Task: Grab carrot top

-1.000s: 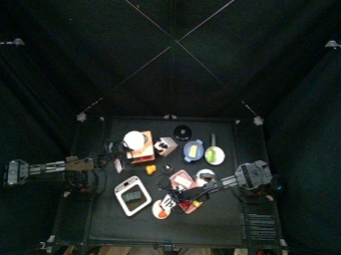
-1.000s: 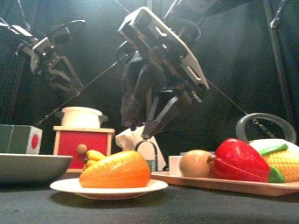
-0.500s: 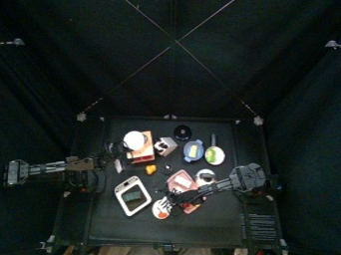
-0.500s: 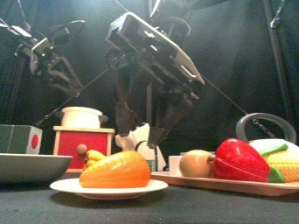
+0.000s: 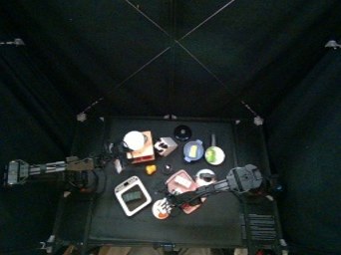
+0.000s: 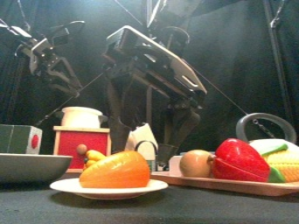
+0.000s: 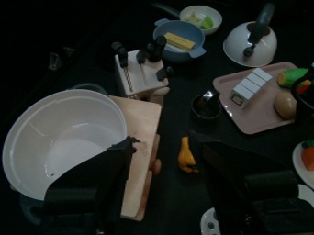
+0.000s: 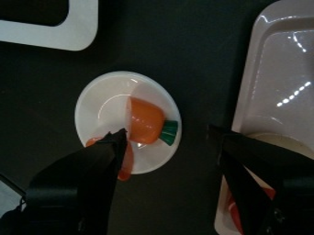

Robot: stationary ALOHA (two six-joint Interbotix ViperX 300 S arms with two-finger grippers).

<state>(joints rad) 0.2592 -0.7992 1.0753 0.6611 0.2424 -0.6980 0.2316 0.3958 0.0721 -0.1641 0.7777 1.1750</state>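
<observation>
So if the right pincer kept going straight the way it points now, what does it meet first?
Most likely the carrot top on the small white plate. In the wrist view the right pincer stands open directly over it, with nothing visible between, though how high above it hangs is unclear.

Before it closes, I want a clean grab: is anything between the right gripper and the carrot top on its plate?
No. In the right wrist view the open right gripper hangs over the carrot top on its white plate; nothing lies between.

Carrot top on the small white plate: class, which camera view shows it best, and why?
The right wrist view: carrot top lies unobstructed between the open right gripper jaws. The front view shows it hidden behind another orange piece; the top view tiny; the left wrist view shows a sliver at its edge.
</observation>
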